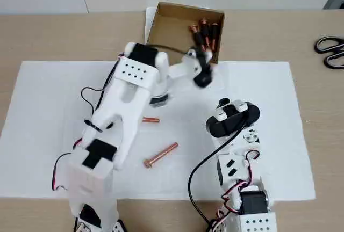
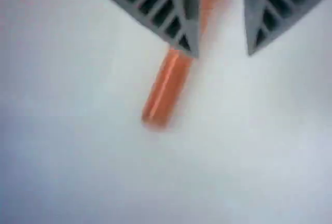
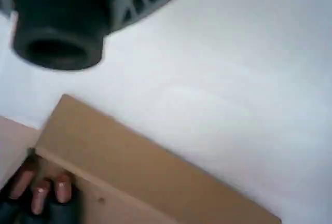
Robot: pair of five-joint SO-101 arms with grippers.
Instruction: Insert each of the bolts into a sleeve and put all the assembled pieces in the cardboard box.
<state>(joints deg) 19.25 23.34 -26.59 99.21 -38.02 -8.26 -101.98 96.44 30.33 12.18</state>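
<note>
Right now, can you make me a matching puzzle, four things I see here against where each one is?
1 scissors
2 black sleeve
3 long bolt
4 assembled pieces

A in the cardboard box
B on the white paper
C on the bare table
D in the right tool

Pairs: 1-C, 2-D, 3-B, 4-A

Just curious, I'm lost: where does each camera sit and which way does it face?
High view: fixed above the table, looking down on the white sheet, cardboard box and both arms.
Left wrist view: on that wrist, looking down past its jaws at a copper bolt on the sheet.
Right wrist view: on that wrist, looking past its jaws and black sleeve at the box.
Shared: high and right wrist views both show the box.
</note>
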